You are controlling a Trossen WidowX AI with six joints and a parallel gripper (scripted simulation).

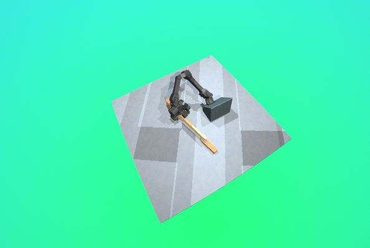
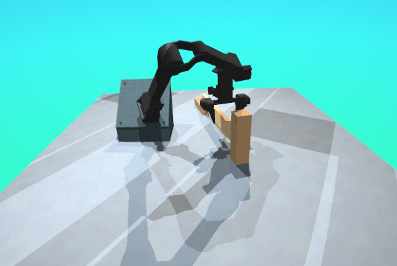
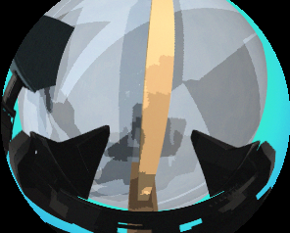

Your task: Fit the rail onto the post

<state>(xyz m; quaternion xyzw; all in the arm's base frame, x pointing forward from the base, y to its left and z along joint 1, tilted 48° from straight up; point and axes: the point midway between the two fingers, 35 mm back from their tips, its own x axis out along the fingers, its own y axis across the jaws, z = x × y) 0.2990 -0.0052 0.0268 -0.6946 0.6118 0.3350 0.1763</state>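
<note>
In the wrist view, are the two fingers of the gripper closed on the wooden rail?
No, the fingers stand wide apart on either side of the rail, with open gaps between them and the wood.

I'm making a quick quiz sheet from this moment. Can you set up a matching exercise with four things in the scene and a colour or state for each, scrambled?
Things:
1. gripper
2. rail
3. post
4. base block

States:
A. dark grey-green box under the arm
B. upright, standing on the table
C. open, holding nothing
D. long, running between the fingers

Pairs: 1-C, 2-D, 3-B, 4-A
</note>
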